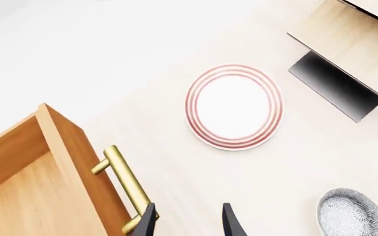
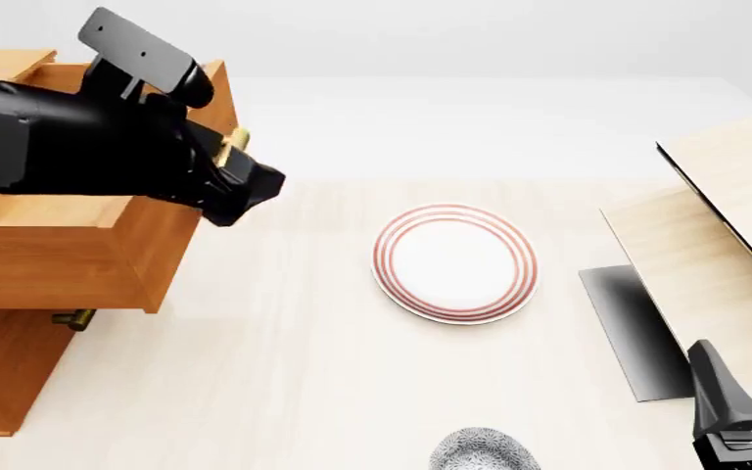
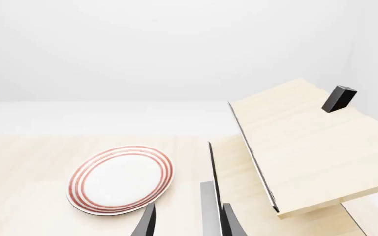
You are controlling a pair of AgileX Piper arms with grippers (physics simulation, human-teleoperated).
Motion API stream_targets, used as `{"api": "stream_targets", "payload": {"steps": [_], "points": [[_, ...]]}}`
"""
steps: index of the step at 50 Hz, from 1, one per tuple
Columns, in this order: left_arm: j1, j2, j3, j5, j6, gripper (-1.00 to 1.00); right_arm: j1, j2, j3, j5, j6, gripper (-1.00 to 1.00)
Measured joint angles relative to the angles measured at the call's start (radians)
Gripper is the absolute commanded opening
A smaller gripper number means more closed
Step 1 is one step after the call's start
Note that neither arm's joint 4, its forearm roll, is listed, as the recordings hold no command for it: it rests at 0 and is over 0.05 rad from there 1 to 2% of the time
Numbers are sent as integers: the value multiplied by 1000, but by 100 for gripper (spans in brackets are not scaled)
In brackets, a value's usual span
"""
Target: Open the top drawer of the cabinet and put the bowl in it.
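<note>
Tabletop (image 2: 310,392) holds plate (image 2: 456,261) between cabinet (image 2: 11,362) and boards (image 2: 716,284).

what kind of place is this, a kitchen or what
Probably a simulated tabletop test scene, not a real kitchen: a pale table against blank white, holding only an orange-brown cabinet, a red-ringed plate, a speckled bowl and light-wood boards.

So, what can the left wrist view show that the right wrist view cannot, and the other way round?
Only the left wrist view shows the open top drawer with its brass handle, and the speckled bowl. Only the right wrist view shows a small black block lying on the upper pale board. Both show the red-ringed plate, pale boards and the table.
</note>
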Motion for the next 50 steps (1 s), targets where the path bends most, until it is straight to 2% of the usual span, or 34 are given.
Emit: {"api": "stream_targets", "payload": {"steps": [18, 37, 50], "points": [[-90, 18, 103, -111, -49, 100, 0, 0, 0, 0, 0, 100], [-173, 42, 200, -221, -156, 100, 0, 0, 0, 0, 0, 100], [-216, 64, 253, -281, -189, 100, 0, 0, 0, 0, 0, 100]]}}
